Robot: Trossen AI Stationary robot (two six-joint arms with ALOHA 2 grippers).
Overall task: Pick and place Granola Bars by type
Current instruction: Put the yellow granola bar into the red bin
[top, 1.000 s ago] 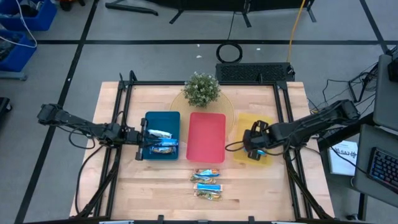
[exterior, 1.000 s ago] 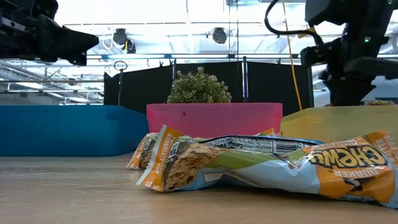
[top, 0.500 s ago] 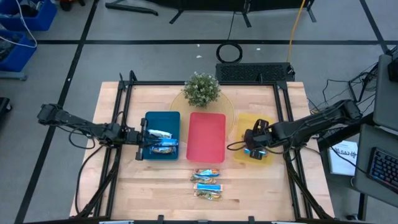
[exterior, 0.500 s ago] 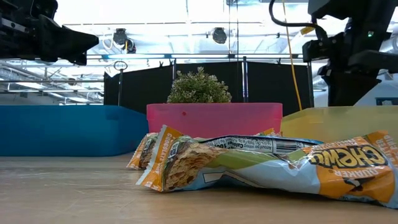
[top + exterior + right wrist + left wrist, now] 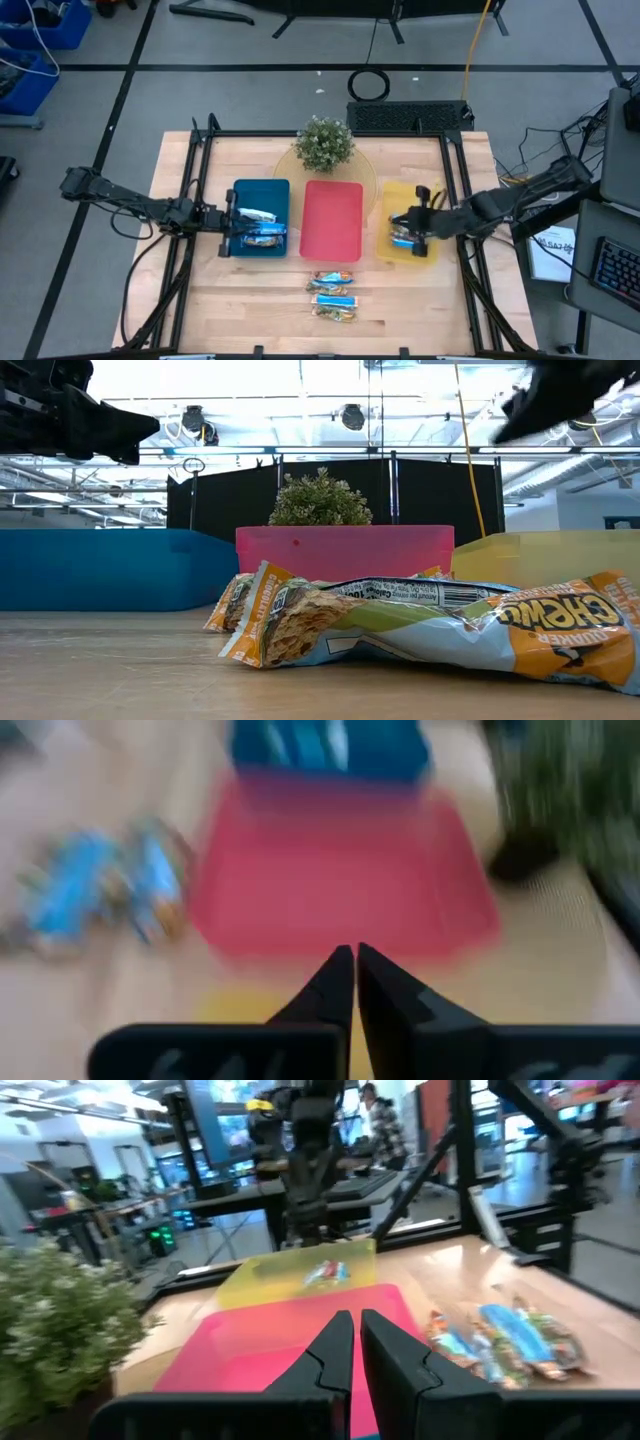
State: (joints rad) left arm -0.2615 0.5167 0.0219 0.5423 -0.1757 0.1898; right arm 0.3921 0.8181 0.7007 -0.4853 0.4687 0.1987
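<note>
Apparently between picks: right tool point(image 5: 422, 222), fingers together and empty, hangs over the flat yellow tray point(image 5: 388, 248); next, four crinkled granola bars point(image 5: 332, 296) await on the bench.

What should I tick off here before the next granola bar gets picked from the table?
1. Bars waiting on the bare table: ok, a cluster of granola bars lies in front of the red tray.
2. Red tray free: ok, nothing in it.
3. Right gripper free: ok, shut on nothing, above the yellow tray where two bars lie.
4. Left gripper free: ok, shut, nothing between its fingers, at the blue tray, which holds bars.
5. Bars sorted by type: cannot tell, wrappers too small.
</note>
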